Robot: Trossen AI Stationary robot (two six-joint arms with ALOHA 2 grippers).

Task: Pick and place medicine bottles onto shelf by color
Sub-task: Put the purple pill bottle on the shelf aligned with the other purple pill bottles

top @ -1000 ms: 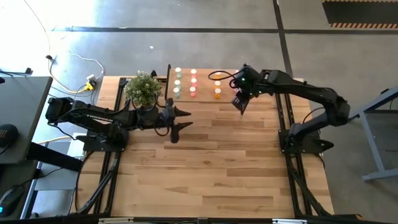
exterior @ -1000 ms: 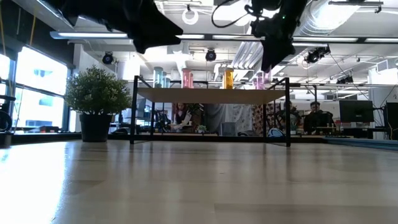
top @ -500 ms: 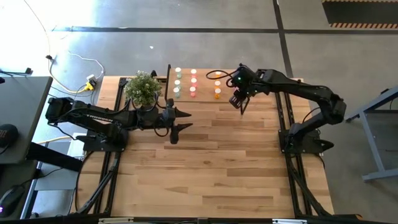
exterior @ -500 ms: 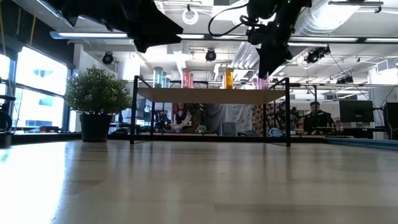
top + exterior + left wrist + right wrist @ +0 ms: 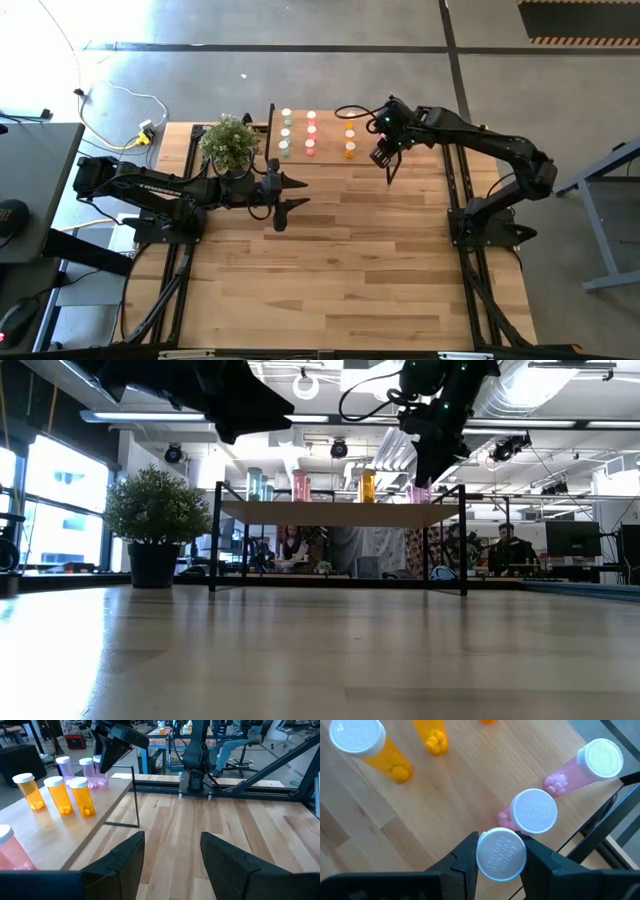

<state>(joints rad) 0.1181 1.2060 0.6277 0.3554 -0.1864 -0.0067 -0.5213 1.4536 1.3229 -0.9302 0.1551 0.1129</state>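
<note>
The shelf [image 5: 328,138] stands at the table's far edge, with green, pink and orange medicine bottles in rows on its wood top. My right gripper [image 5: 501,856] is over the shelf's right end [image 5: 107,785], shut on a white-capped bottle [image 5: 501,851] beside two magenta bottles [image 5: 535,811] that stand there. Orange bottles [image 5: 80,795] stand just left of them. My left gripper [image 5: 172,855] hovers open and empty over the table, near the shelf's front. My right gripper pinches the bottle just below its white cap [image 5: 492,845], one finger [image 5: 465,857] on each side. The fingers come slanting down from above. The cap hides the bottle's body, and I cannot tell whether its base stands on the shelf.
A potted plant [image 5: 231,142] stands at the shelf's left end, close to my left arm. The slatted table [image 5: 350,260] lies bare in front of the shelf. People sit in the room behind [image 5: 505,545].
My right gripper has shifted a little toward the table's far left, over the shelf's right end, keeping the bottle in its fingers.
</note>
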